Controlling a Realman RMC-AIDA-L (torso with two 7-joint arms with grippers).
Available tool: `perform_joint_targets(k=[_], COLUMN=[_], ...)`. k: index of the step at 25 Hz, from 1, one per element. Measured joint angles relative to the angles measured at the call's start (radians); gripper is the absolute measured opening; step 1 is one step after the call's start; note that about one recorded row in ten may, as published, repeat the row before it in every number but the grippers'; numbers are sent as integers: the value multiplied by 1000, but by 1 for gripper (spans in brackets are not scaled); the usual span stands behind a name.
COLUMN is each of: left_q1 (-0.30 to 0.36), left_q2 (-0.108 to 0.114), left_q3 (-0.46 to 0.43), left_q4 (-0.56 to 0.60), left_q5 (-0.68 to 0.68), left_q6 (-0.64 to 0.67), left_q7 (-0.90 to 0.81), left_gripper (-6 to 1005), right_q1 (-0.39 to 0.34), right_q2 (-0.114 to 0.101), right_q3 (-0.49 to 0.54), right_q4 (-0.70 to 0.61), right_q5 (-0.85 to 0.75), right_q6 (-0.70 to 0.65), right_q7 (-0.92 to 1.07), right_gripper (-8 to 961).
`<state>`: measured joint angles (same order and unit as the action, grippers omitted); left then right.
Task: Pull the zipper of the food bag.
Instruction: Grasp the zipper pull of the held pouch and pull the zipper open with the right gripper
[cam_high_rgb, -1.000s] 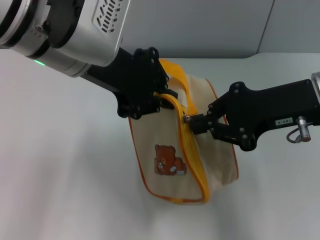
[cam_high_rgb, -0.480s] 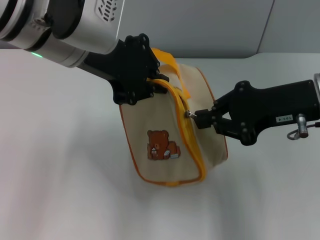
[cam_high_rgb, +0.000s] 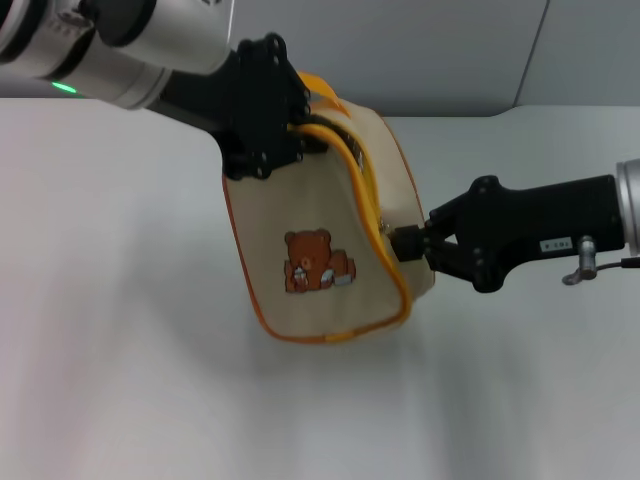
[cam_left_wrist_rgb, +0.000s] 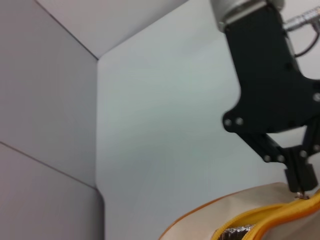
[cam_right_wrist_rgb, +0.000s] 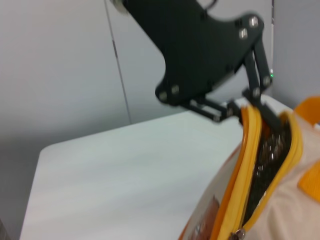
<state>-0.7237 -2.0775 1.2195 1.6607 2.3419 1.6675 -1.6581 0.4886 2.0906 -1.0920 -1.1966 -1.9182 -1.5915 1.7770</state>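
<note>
Above the table (cam_high_rgb: 120, 380) I hold the food bag (cam_high_rgb: 320, 250) by its top corner, left gripper (cam_high_rgb: 290, 140) clamped there as anchor, while right gripper (cam_high_rgb: 405, 243) pinches the zipper (cam_high_rgb: 385, 270) pull midway along, opening it.

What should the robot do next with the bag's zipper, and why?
Probably keep sliding the pull a little farther down the zipper. The right gripper is pinching the pull about halfway along the side of the bag, while the left gripper holds the top corner. The zipper gapes open above the pull, but below it looks closed.
</note>
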Motion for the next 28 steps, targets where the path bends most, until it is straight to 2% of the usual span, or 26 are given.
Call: perform_joint_targets(k=[13,24,28], left_q1=[3,3,11], left_q2=[1,1,1], left_q3=[-23,-21,-10], left_q4=[22,39,39], left_q5=[34,37,38], left_q6=[-105,-151,-151], left_q7=[-48,-96,-97], left_gripper=[43,33,22], right_q1=[-22,-15,-13], right_q2=[-2,0,0], right_q3=[-12,-22,-48], right_q4=[62,192,193], right_q5=[-5,45,50], right_q6=[41,58,80], right_q7=[3,-77,-80], right_gripper=[0,0,0])
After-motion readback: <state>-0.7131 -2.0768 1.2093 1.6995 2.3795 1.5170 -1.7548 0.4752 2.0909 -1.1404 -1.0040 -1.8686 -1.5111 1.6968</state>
